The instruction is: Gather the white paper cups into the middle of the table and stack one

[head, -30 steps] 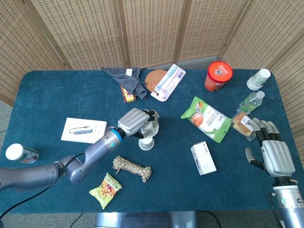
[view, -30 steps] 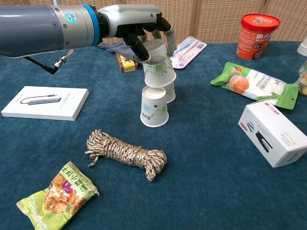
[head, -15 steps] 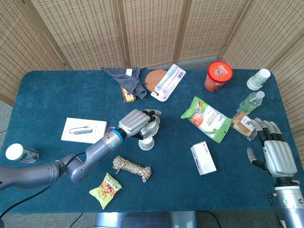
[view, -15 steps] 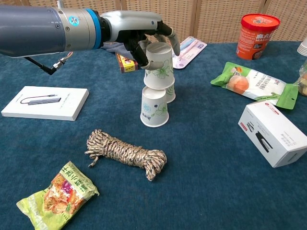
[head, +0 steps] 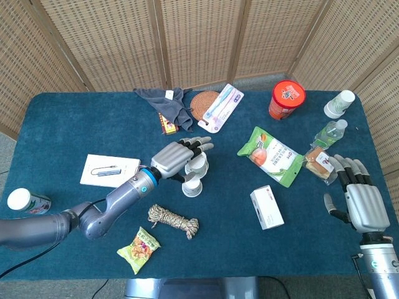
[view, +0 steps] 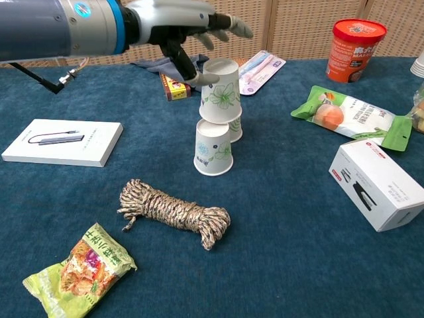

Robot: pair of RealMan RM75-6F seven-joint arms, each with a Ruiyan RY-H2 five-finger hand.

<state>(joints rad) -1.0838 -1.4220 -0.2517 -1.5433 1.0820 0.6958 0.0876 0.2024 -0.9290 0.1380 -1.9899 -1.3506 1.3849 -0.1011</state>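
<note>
Head view: left hand hovers, fingers spread and released, just beside the stacked cups mid-bench; right hand hovers open, empty.

Chest view: top cup sits inverted on another cup; a thumb brush could topple it onto the front cup.

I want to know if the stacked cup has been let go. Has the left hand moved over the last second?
Yes. The left hand has opened and lifted away from the top cup, back toward the white box; its fingers are spread above the cup.
</note>
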